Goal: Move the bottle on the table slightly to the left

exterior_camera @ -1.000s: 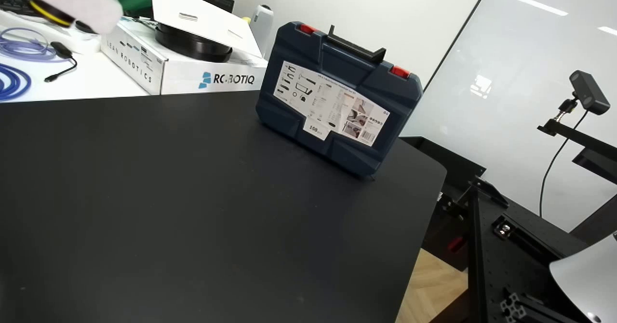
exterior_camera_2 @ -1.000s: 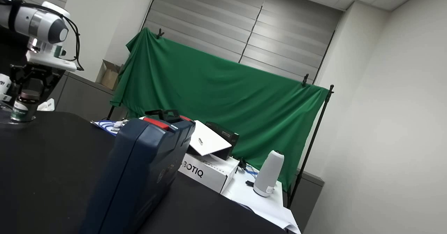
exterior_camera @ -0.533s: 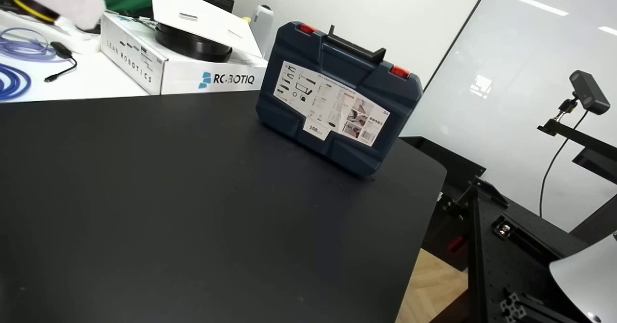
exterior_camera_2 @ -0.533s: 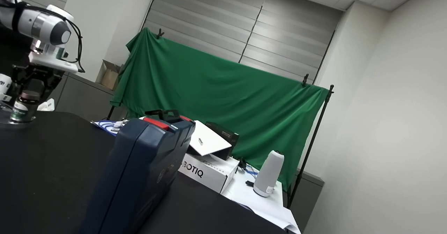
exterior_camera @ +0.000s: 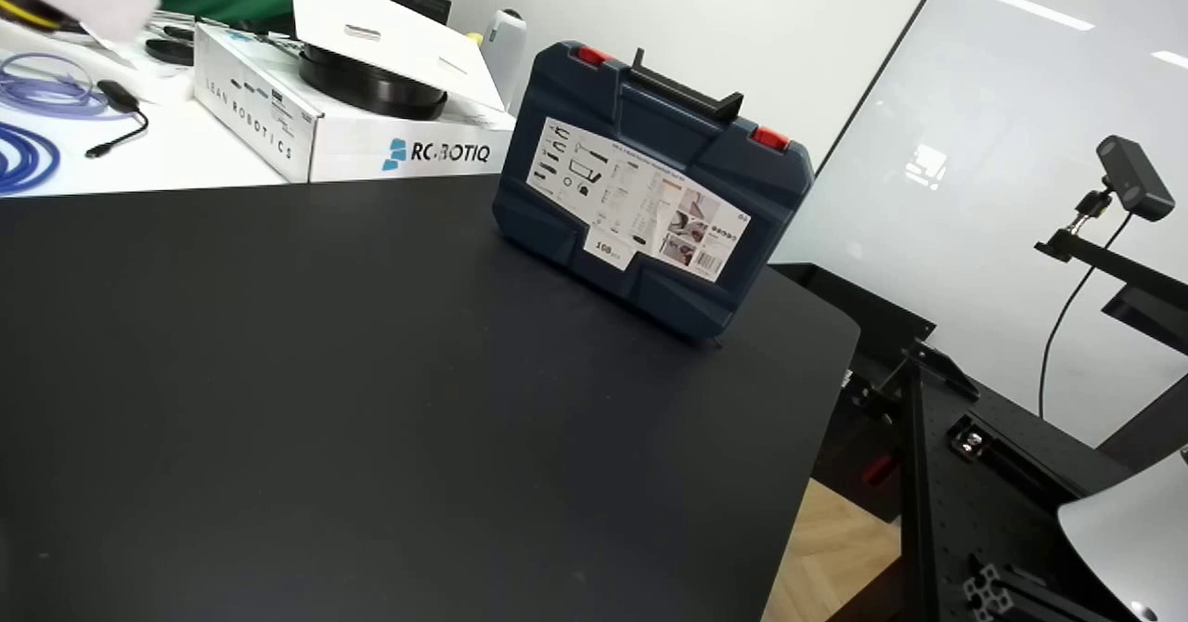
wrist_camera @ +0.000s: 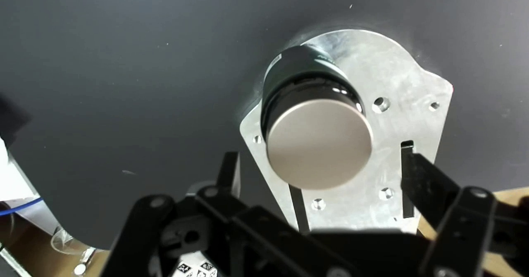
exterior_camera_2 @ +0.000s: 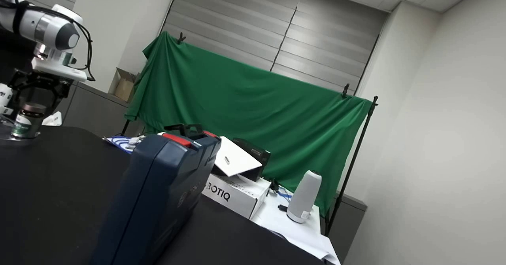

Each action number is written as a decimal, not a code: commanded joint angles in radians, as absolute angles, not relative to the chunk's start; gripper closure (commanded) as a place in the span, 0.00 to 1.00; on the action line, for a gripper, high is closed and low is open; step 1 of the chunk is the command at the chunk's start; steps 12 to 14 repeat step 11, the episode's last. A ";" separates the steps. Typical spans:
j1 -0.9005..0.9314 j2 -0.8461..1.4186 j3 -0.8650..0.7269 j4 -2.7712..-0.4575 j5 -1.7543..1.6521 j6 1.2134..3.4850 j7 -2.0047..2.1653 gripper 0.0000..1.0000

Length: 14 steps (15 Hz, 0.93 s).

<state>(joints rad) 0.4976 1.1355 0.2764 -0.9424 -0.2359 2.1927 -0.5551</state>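
The bottle [wrist_camera: 318,142] stands upright on a silver metal plate [wrist_camera: 372,62] lying on the black table [wrist_camera: 144,82]. In the wrist view its flat brownish cap faces the camera, with a dark body behind it. My gripper [wrist_camera: 324,171] is open, one of its fingers [wrist_camera: 229,173] to each side of the cap, and gaps show between them and it. At the left edge of an exterior view the gripper [exterior_camera_2: 37,99] hangs over the bottle [exterior_camera_2: 24,122]. The bottle is out of view in an exterior view that shows the table [exterior_camera: 371,371].
A blue tool case [exterior_camera: 650,195] stands on the table, also seen in an exterior view as the case [exterior_camera_2: 158,197]. Past the table's edge sits a white box [exterior_camera: 408,149]. Blue cables [exterior_camera: 28,153] lie on a white surface.
The jaws have spread apart and let go of the bottle, which stays in place. The arm has shifted only slightly. A blurred pale shape at upper left has moved left.
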 commanded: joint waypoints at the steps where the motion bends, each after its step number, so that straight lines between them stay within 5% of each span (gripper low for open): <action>1: 0.519 1.136 0.264 -0.881 -0.252 2.170 -0.550 0.00; 14: 0.514 1.105 0.278 -0.909 -0.256 2.194 -0.555 0.00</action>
